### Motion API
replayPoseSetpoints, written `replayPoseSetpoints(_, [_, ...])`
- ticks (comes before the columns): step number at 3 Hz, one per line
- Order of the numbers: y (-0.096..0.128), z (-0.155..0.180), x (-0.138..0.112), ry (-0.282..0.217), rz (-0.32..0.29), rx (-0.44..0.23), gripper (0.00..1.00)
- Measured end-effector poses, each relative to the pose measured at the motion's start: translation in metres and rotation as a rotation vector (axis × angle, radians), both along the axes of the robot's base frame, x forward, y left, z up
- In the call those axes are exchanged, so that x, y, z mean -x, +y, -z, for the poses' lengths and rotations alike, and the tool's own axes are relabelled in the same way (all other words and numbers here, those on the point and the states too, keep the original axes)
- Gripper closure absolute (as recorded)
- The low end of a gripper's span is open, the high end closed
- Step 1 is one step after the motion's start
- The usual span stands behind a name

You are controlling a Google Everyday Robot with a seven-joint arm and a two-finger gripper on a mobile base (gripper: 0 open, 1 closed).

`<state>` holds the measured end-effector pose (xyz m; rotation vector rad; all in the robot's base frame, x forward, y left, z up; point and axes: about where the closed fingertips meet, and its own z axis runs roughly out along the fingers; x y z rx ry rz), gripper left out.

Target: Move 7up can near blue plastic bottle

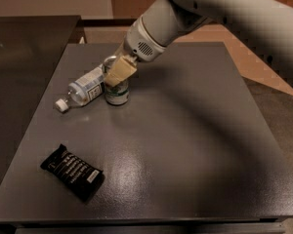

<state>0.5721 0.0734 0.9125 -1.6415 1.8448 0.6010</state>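
Silver-white 7up can (117, 92), green mark on its side: it stands upright on the dark grey table (185, 145), in the back-left part of the top. Only its lower half shows clearly to me; the upper half sits behind the claw.

Bottle (85, 89), clear plastic with a pale blue-and-white label: it lies on its side immediately left of the can. Its white cap (61, 105) points toward the front-left, and its base end is next to the can's upper part. The two are just beside each other; I cannot tell from my screen whether they actually touch.

Gripper (118, 72), tan-coloured: it comes down at a slant from the upper right and is opening around the top of the can. One tan finger (122, 70) lies across the can's near side. The other is hidden from me behind the can.

Arm (185, 13), white, thick and rounded: it runs from the claw up to the top-right corner of my view, with a ringed wrist section just above the claw.

Wrapper (72, 172), flat, black, with pale print: it lies near the front-left corner of the table, well apart from the can and bottle.
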Motion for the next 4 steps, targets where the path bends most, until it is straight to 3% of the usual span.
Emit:
replayPoseSetpoints(2, [0.0029, 0.0008, 0.0018, 0.002, -0.007, 0.001, 0.12])
replayPoseSetpoints(3, [0.0043, 0.0012, 0.0025, 0.003, -0.009, 0.001, 0.0])
replayPoseSetpoints(4, [0.0044, 0.0013, 0.0025, 0.003, -0.009, 0.001, 0.0])
